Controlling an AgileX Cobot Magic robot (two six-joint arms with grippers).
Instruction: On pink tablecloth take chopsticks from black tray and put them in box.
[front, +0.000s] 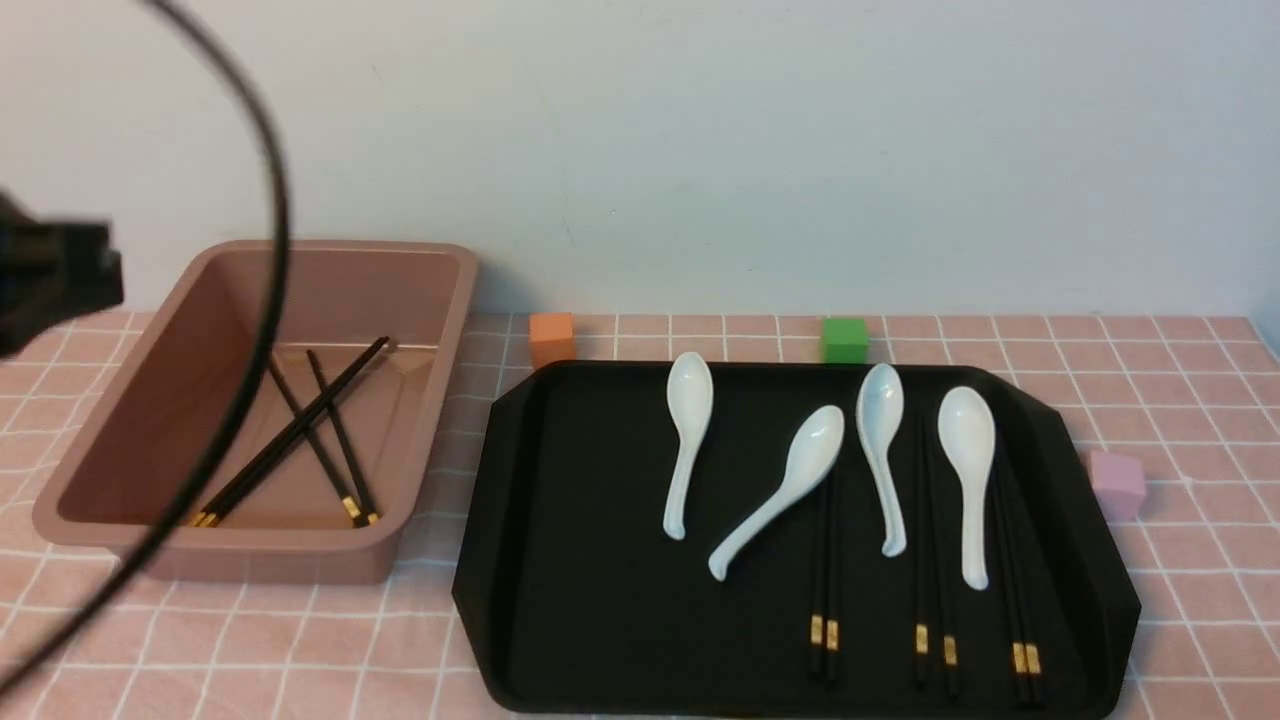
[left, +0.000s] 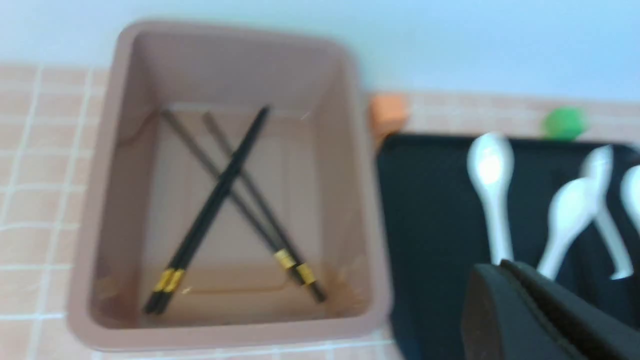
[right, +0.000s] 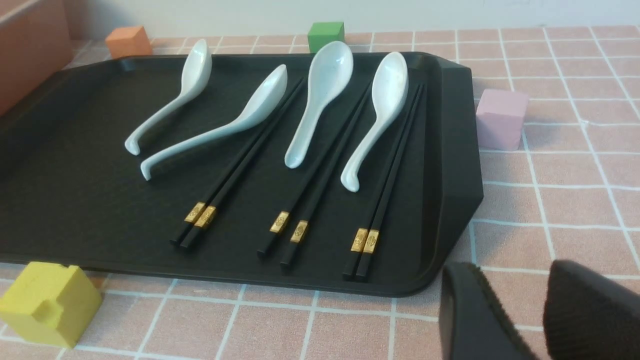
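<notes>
layout, front view. the pink tablecloth (front: 300, 650) carries the black tray (front: 600, 560). the box (front: 130, 420) stands at the tray's 9 o'clock, close beside it.

chopsticks (front: 826, 560). three pairs lie on the tray, in its right half, roughly parallel, gold bands toward 6 o'clock. two more pairs lie on the floor of the box, crossed in an x, gold bands also toward 6 o'clock.

other items. four white spoons (front: 686, 440) lie on the tray with bowls toward 12 o'clock; the second from the left slants, bowl toward 1 o'clock. each tray pair lies just beside a spoon. an orange cube (front: 551, 338) sits at the tray's 11 o'clock, a green cube (front: 845, 340) at 12 o'clock and a pink cube (front: 1117, 483) at 3 o'clock, all on the cloth just off the rim. a yellow cube (right: 47, 310) stands on the cloth just beside the rim nearest the gold bands.

left gripper (left: 507, 270). blurred in its wrist view. the two fingers lie pressed together with only a thin seam between them, clenched on nothing. it hangs high up at the far left of the front view. a black cable (front: 275, 250) arcs in front of the box.

right gripper (right: 532, 320). released: bare cloth shows through the gap between its fingers, and nothing is held. it hangs over the tablecloth off the tray's 5 o'clock corner.
</notes>
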